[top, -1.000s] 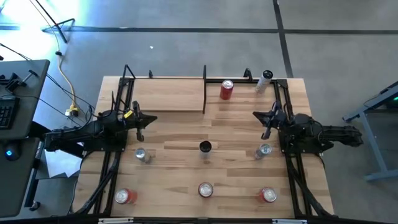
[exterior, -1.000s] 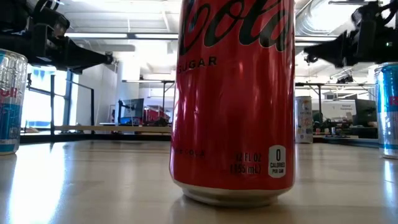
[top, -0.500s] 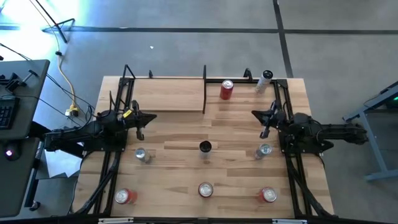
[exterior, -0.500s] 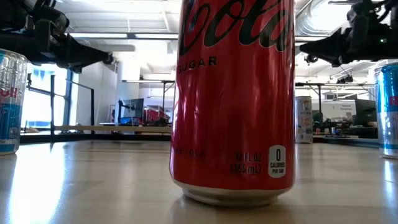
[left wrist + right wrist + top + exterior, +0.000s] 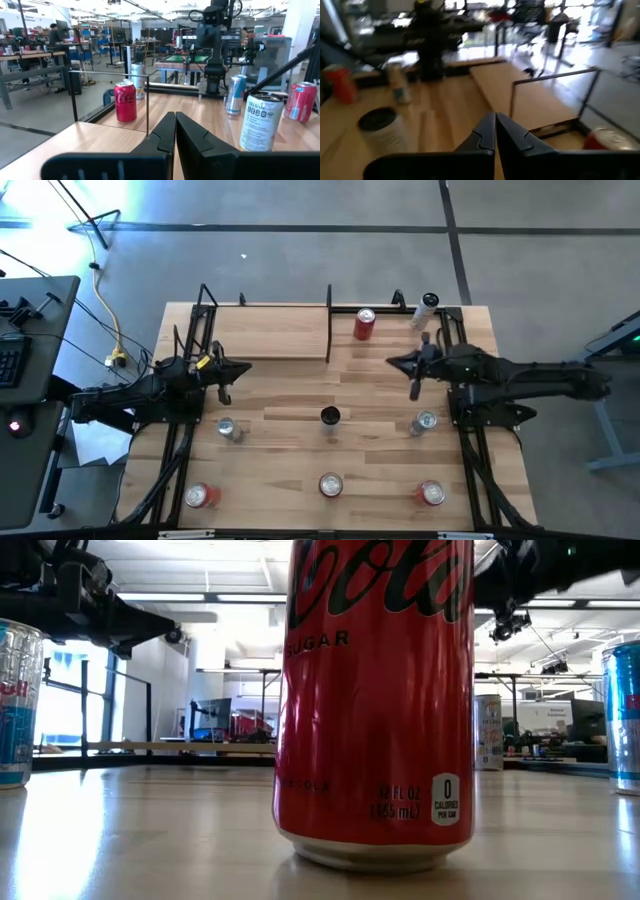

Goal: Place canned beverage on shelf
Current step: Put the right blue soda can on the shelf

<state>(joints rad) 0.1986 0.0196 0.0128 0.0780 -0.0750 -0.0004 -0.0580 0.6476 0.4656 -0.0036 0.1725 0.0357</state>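
Right claw (image 5: pixel 414 379) has swung inward over the worktop (image 5: pixel 370 395) since a second ago, arm stretched further toward centre; fingers clenched, holding nothing; left claw (image 5: pixel 223 383) unmoved, also clenched and empty, just in front of the shelf (image 5: pixel 270 332); shelf's long axis runs across the worktop along the far edge, upright end panel at its inner end; red can (image 5: pixel 364 324) stands upright just beside that panel, on the worktop, not on the shelf; black-topped can (image 5: pixel 330 418) upright mid-worktop.
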